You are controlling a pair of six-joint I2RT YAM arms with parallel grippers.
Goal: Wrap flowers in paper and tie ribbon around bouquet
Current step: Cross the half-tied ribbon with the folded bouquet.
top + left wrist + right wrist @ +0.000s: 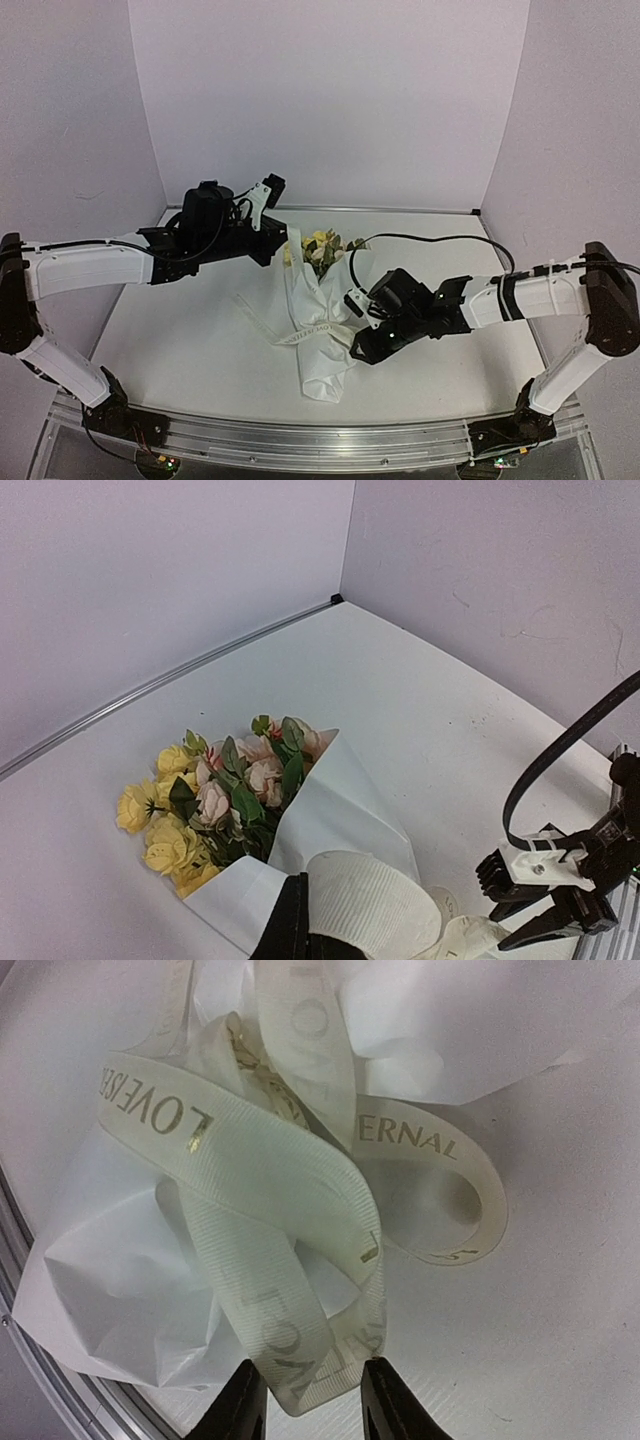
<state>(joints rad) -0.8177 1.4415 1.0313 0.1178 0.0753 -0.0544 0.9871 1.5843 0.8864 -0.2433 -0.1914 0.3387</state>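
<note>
The left gripper (270, 188) hangs raised over the middle of the table (170, 340), jaws closed. In its wrist view a ribbed stretch of the ribbon (260, 1170) sits right against its dark finger, apparently pinched there. Just right of it lies the bouquet (318, 330), blooms toward the back wall, narrow end toward the arms' bases. The flowers (200, 810) spill from the wide mouth of the paper (335, 810). Loose ribbon loops lie over the paper's middle and cover part of it. Further right, the right gripper (315, 1410) is low beside the bouquet, jaws partly apart on either side of a ribbon fold; no firm pinch shows. A black cable (560, 750) arcs behind it.
</note>
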